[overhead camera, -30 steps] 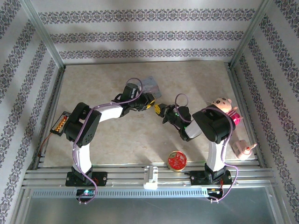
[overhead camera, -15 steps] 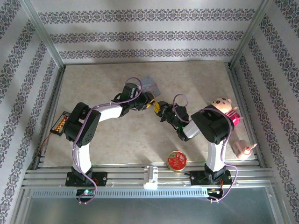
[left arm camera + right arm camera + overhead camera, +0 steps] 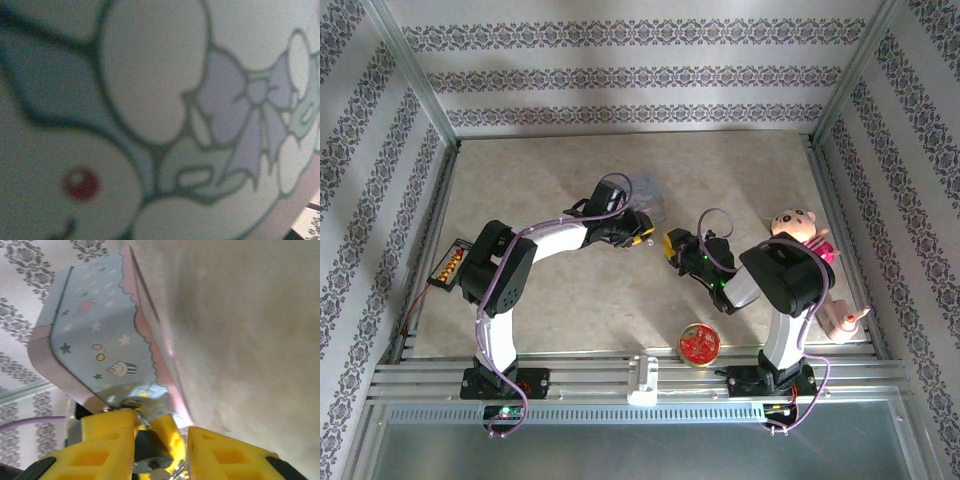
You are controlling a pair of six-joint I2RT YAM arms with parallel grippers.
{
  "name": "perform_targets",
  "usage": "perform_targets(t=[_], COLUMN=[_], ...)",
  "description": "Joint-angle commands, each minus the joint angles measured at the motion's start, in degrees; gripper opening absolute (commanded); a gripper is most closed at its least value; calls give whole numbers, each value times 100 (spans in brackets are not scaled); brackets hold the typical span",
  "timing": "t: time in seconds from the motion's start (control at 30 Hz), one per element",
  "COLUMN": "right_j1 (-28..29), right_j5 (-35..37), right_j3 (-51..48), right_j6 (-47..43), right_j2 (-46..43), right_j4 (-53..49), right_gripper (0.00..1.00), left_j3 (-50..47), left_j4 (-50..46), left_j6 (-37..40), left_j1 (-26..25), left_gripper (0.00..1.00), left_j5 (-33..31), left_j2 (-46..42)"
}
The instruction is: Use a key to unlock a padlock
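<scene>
Seen from above, the left gripper (image 3: 640, 236) reaches to the middle of the pale surface (image 3: 540, 170), just beside a pastel tin (image 3: 648, 188). The left wrist camera sits very close to that tin's side. It shows a cartoon face with a red dot, rounded shapes outlined in dark green and a lilac bow. At the lower right corner is a scrap of dark print (image 3: 306, 227), too blurred to read. The right wrist view shows the tin's blue face with stars and a small cupcake above a pink scalloped edge. At the tin's lower edge hangs the padlock (image 3: 145, 442), with a thin silvery shackle at the rim and a dark body below. The body is pinched between two yellow fingers (image 3: 167, 432) that, as far as the angle tells, are the left arm's, clamped on it. Silvery metal (image 3: 152, 465) glints at the body's lower end; whether it is the key cannot be told. To the right, the right gripper (image 3: 670, 243) sits near the left one with a small gap between them. Its fingers stand apart, one broad yellow pad (image 3: 230, 455) clear of the padlock, gripping nothing.
</scene>
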Motion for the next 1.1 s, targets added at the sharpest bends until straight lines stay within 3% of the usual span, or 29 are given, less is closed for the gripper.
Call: perform_targets(t=[0.0,0.13,0.4,0.63,1.07], right_j1=[4,208,731,812,802], right_j5=[34,224,193,37,-89], right_j3=[-84,-7,224,404,611], right_j6=[-1109,-2332,-4234,-4470,-4679], right_j2=[-458,-1009,-1047,-620,-651], right_j4=[-824,-1846,-2008,-1486,-1711], right_gripper=[34,36,35,32,25], left_j3=[169,162,285,286,332], left_j4=[-1215,-1377,-1447,-1483,-1429], left_j6=[269,311,248,253,253], left_j1=[-54,-54,-56,-55,-67], left_gripper=[5,7,10,10,10], left_j5=[-33,-10,260,276,377], left_j2=[71,135,163,136,168])
